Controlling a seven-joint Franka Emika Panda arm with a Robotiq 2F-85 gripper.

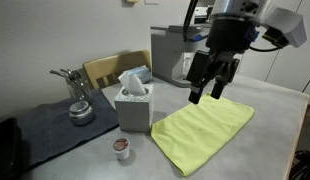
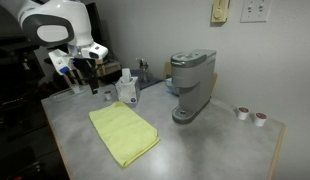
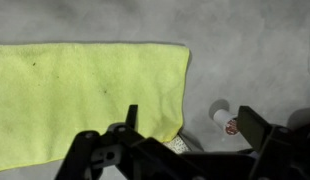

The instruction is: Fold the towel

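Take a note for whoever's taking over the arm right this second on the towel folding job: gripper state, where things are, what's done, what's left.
Gripper: open, empty, raised above the table near the towel's edge, not touching it.
Towel: lying flat on the table next to the tissue box; folded in half.
Done: folded once, in half.
Left: lower onto one edge or corner, grip it, carry it over to the opposite side, release.
Watch: a coffee pod stands close to the towel's near corner.
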